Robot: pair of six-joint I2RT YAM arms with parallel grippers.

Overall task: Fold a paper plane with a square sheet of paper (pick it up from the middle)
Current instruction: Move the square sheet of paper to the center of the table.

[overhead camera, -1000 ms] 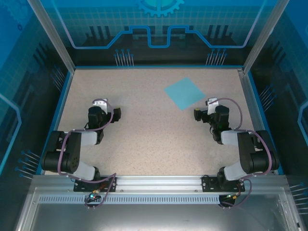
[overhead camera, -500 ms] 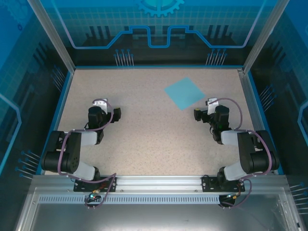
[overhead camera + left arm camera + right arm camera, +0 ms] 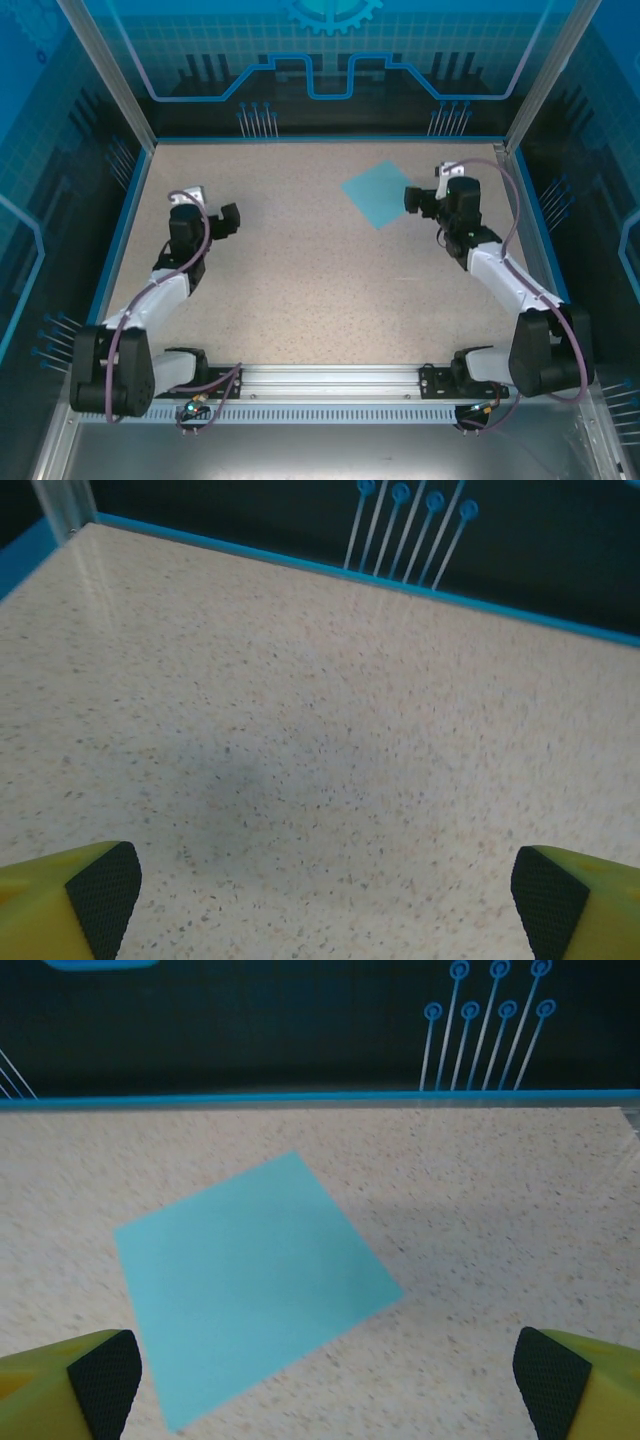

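The square sheet of paper (image 3: 382,193) is light cyan and lies flat and unfolded on the speckled table, turned like a diamond, right of centre towards the back. The paper plane is out of view. My right gripper (image 3: 415,198) hovers at the sheet's right corner, open and holding nothing. In the right wrist view the sheet (image 3: 250,1280) lies ahead and left of the right gripper (image 3: 324,1385), between its yellow fingers (image 3: 60,1385). My left gripper (image 3: 228,220) is open over bare table on the left, far from the sheet. The left wrist view has the left gripper (image 3: 322,900) above bare tabletop.
The speckled table (image 3: 300,280) has a blue rim and a dark back wall (image 3: 320,110). Aluminium posts (image 3: 105,70) stand at the back corners. A metal rail (image 3: 330,380) carries the arm bases at the near edge.
Both arms have stretched out away from their bases. The right gripper has moved back to the sheet's right corner and the left gripper back and to the left. The sheet has not moved.
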